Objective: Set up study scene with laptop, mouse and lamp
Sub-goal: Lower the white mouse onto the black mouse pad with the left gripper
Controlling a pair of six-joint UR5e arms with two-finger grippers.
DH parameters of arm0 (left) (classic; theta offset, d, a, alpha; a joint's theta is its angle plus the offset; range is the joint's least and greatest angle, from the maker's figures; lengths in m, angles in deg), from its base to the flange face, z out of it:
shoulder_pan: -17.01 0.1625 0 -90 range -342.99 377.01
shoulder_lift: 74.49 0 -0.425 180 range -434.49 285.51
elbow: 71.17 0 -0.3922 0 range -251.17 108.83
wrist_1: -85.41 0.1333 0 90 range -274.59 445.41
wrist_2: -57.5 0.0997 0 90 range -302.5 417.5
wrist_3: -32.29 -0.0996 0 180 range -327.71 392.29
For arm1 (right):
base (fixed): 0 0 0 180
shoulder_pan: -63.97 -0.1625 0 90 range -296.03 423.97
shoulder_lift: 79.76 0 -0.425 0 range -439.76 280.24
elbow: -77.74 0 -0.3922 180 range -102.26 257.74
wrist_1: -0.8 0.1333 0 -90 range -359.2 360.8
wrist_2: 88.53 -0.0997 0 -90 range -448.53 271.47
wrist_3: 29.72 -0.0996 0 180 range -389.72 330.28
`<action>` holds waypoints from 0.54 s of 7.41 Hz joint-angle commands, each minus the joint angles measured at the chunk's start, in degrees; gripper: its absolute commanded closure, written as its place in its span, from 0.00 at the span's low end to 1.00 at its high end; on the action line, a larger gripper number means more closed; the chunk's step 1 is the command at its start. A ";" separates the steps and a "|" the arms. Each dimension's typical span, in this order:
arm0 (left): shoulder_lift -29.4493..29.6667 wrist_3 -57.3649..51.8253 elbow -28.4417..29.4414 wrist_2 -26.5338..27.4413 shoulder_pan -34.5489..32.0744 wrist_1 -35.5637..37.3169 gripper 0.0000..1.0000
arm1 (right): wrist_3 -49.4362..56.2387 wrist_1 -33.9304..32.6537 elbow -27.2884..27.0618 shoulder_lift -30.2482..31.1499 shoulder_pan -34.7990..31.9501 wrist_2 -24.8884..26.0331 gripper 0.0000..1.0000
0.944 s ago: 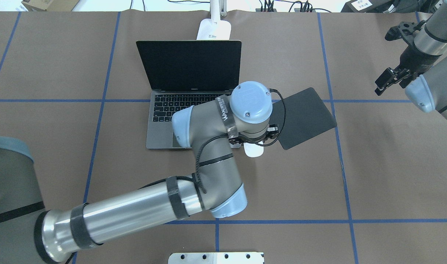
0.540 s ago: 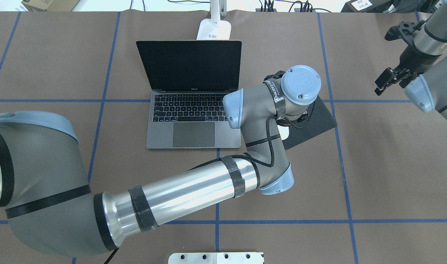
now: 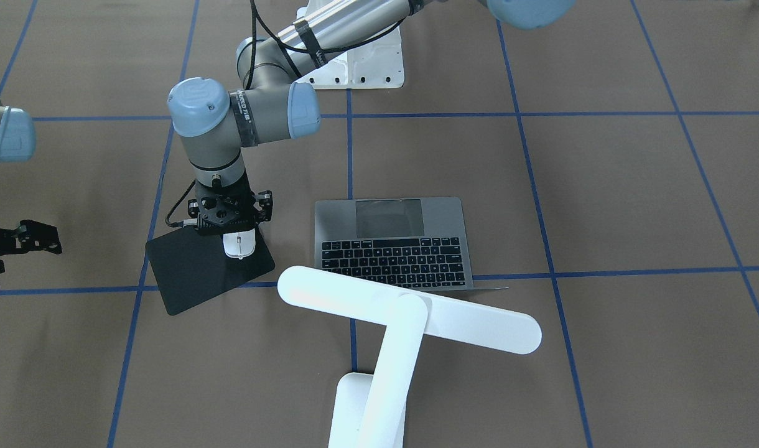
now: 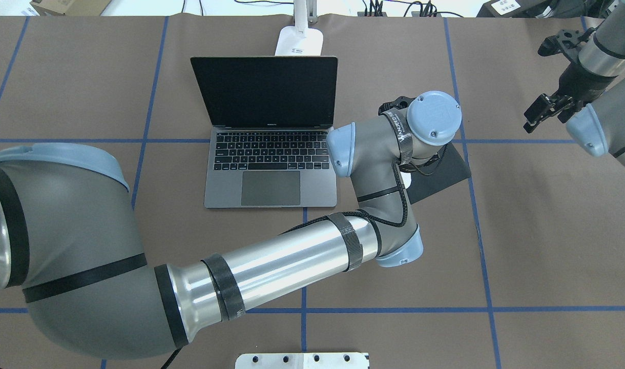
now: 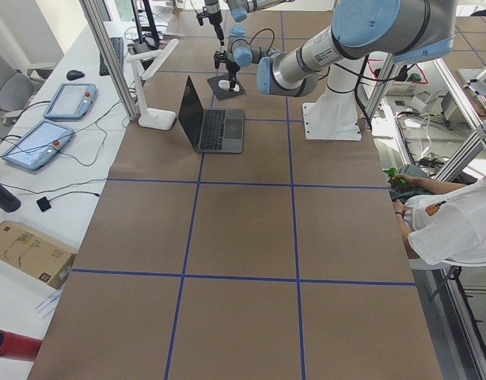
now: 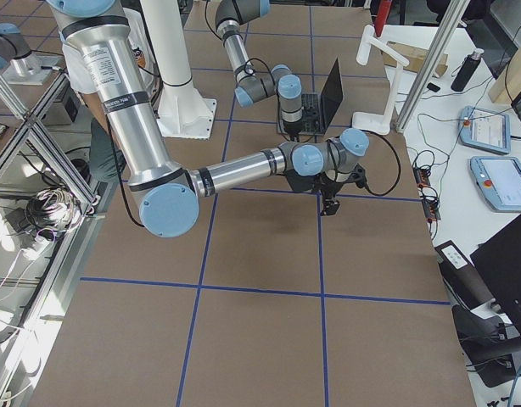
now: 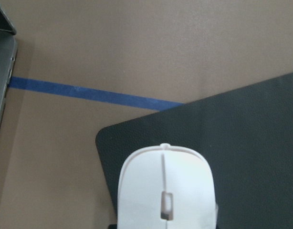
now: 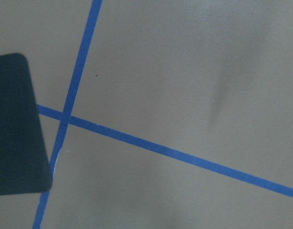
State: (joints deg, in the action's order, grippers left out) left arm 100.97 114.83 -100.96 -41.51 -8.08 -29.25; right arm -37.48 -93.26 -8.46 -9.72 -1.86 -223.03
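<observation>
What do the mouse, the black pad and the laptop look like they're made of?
The mouse looks like glossy white plastic, judging by its smooth, seamed shell. The black pad is matte and finely grained, probably rubber or leatherette. The laptop is likely aluminium, given its even satin grey sheen.

bright, even overhead light in all views; shadows are soft and faint, as beneath the left arm, whose steel tube shows you glare streaks. the mouse is washed out in your left wrist view; the right wrist view is slightly soft.
</observation>
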 commanded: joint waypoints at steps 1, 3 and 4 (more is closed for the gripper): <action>0.58 0.87 2.09 0.66 0.31 -1.97 0.39 | 0.02 -0.07 -0.02 0.01 -0.18 -0.15 0.01; 1.20 1.49 2.63 0.66 0.75 -1.97 0.37 | -0.07 -0.07 -0.11 0.01 -0.18 -0.15 0.01; 1.55 1.66 2.63 0.66 0.84 -1.88 0.34 | -0.07 -0.07 -0.11 0.01 -0.27 -0.15 0.01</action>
State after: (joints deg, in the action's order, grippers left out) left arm 102.14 116.22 -98.53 -40.87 -7.46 -31.14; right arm -37.53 -93.33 -8.54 -9.71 -2.06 -223.18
